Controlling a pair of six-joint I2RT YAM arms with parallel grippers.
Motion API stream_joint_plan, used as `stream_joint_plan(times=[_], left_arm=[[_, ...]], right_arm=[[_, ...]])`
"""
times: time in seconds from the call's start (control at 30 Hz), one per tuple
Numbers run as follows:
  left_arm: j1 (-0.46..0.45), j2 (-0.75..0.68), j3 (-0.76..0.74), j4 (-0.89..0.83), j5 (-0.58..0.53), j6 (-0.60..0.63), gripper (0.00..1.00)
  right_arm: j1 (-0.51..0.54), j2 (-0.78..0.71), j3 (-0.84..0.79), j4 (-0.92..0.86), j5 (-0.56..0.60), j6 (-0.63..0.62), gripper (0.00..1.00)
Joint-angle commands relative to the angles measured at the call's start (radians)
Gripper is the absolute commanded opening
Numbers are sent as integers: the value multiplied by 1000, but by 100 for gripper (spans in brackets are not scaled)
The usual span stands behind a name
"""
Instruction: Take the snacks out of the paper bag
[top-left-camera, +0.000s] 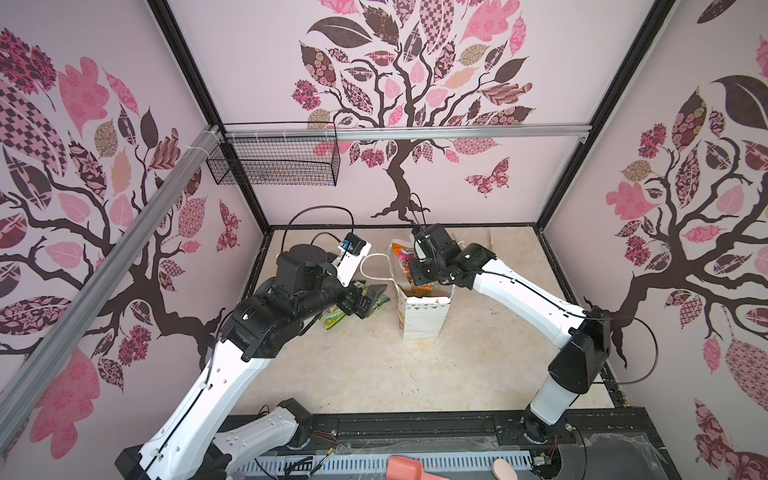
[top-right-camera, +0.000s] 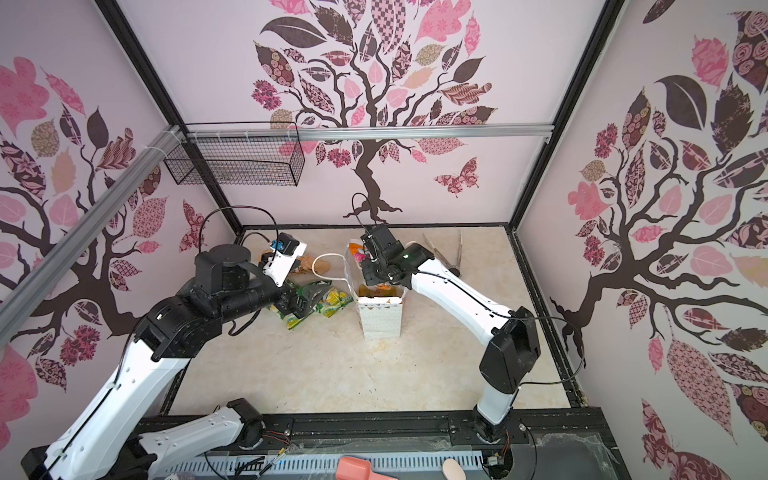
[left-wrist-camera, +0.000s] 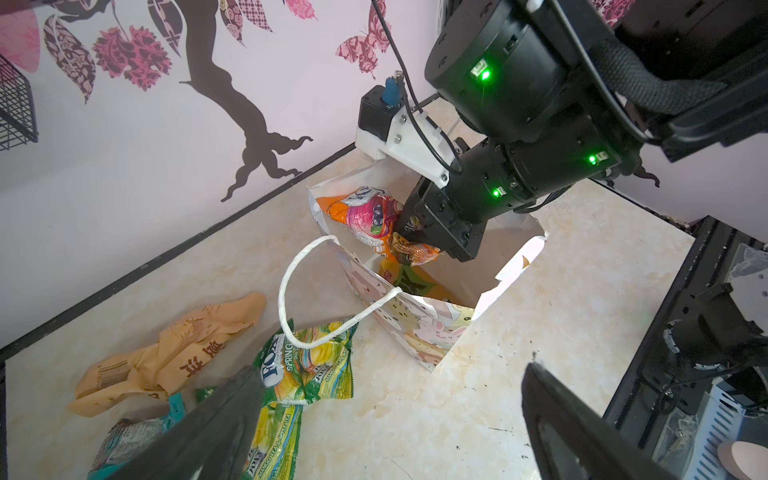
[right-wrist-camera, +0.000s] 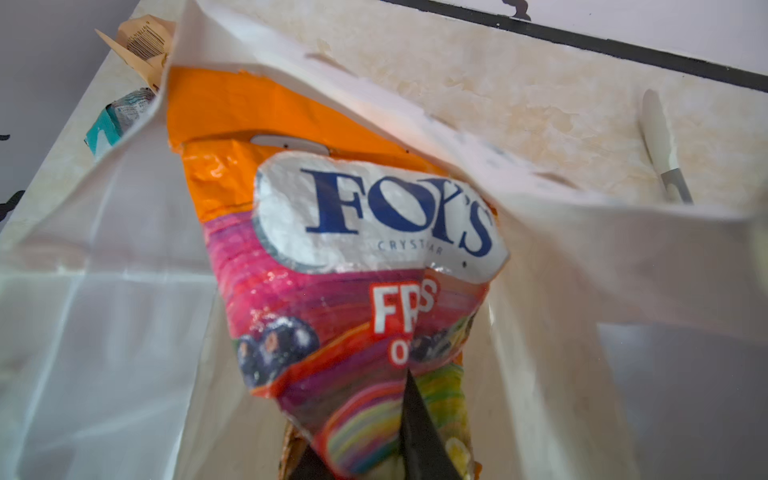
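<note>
Standing paper bag (top-left-camera: 422, 320) (orange packet (left-wrist-camera: 368, 214) inside)

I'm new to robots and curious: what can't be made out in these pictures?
- Paper bag's bottom: left wrist view, hidden by its walls, the right gripper and Fox's packet.
- Teal packet: same view, half covered by left gripper finger.
- Wire basket contents: in both top views, too small.

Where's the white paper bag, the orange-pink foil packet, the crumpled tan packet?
white paper bag (left-wrist-camera: 415, 328), left wrist view, side wall
orange-pink foil packet (right-wrist-camera: 374, 208), right wrist view, logo
crumpled tan packet (left-wrist-camera: 199, 345), left wrist view, lower left
</note>
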Motion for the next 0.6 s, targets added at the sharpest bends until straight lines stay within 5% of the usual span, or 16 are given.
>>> stream_joint_plan(times=[0.0, 0.37, 0.57], left_arm=[[-5, -9, -1, 25, 12, -17, 99], [-3, -2, -2, 38, 9, -33, 99], [-3, 36, 39, 37, -42, -169, 97]], right_arm=[[2, -65, 72, 33, 17, -2, 0], [-2, -99, 83, 50, -20, 33, 0], [-3, -142, 112, 66, -28, 33, 0]])
